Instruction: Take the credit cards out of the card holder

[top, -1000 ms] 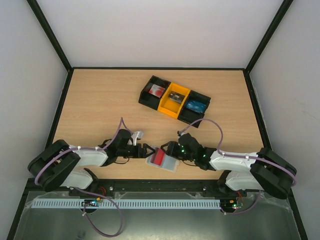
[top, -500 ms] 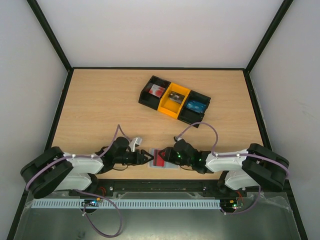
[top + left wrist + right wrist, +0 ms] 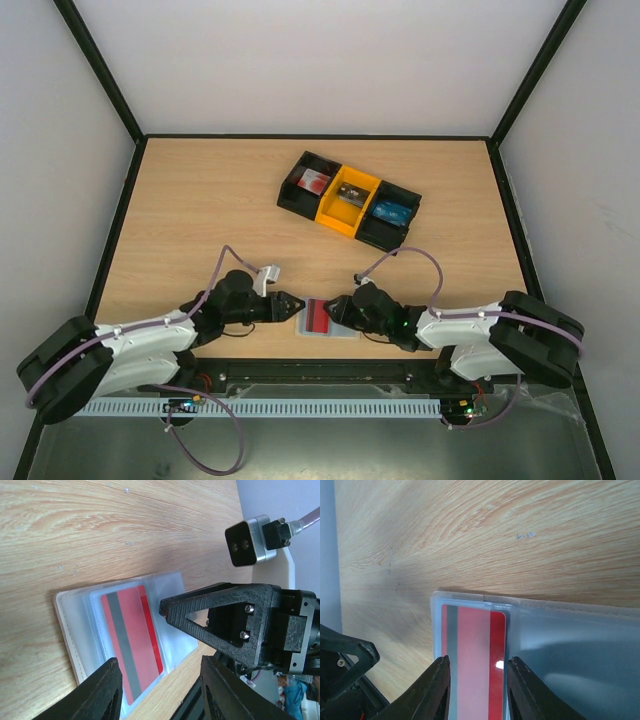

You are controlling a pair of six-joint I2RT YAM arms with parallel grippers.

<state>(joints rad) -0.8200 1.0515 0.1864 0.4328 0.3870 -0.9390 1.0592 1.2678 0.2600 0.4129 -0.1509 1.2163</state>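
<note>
The card holder (image 3: 340, 330) is a translucent pale sleeve lying flat on the table near its front edge. A red credit card (image 3: 318, 316) with a dark stripe sits inside it. My left gripper (image 3: 291, 303) is open and empty, its tips just left of the holder. In the left wrist view the holder (image 3: 75, 615) and card (image 3: 132, 635) lie ahead of the open left gripper (image 3: 160, 690). My right gripper (image 3: 338, 307) is open over the holder. In the right wrist view the right gripper (image 3: 476, 692) straddles the card (image 3: 475, 655) inside the holder (image 3: 570, 650). I cannot tell whether the sleeve holds more cards.
A black-and-yellow three-compartment tray (image 3: 362, 185) with small items stands at the back middle of the wooden table (image 3: 200, 210). The table's front edge runs just below the holder. Dark frame rails border the table on both sides.
The holder went from tilted to lying square near the front edge. My right gripper came down over it. My left gripper drew back a little to the left and rose slightly.
</note>
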